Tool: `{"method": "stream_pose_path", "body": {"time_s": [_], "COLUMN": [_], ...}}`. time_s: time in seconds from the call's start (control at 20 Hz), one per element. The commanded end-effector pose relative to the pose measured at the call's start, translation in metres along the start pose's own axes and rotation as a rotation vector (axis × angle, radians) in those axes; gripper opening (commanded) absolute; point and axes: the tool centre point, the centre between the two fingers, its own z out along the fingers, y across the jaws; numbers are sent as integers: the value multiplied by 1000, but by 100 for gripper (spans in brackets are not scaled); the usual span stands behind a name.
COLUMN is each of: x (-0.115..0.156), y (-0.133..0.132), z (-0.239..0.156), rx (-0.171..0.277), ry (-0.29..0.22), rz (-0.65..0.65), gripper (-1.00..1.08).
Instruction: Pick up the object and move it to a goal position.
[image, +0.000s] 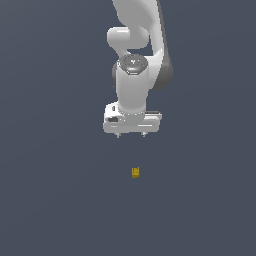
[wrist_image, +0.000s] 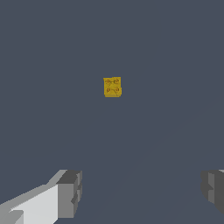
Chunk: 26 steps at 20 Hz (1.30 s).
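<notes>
The mustard-yellow block (image: 135, 172) sits alone on the flat dark grey-blue counter (image: 55, 200), upright, apart from everything else. In the wrist view the block (wrist_image: 112, 87) shows its top face, marked with faint darker rounded shapes; it looks nearly square, slightly taller than wide, so I cannot name a clear long axis, and its edges run roughly in line with the picture's sides. My gripper (image: 131, 135) hangs above it, pointing straight down, not touching. My jaws are spread wide apart, grasping nothing; both fingers show in the wrist view.
</notes>
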Motion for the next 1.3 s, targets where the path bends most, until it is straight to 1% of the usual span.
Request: {"method": "stream_pose_path", "body": {"time_s": [0.0, 0.45, 0.7, 0.95, 1.25], "x": [0, -4, -5, 2, 21], "y": [0, -9, -10, -10, -11], "z": [0, 6, 6, 11, 25], "rx": [0, -20, -21, -20, -17], "ry": [0, -16, -17, -16, -14], "rz": [0, -25, -27, -26, -26], "gripper": [100, 100, 100, 100, 100]}}
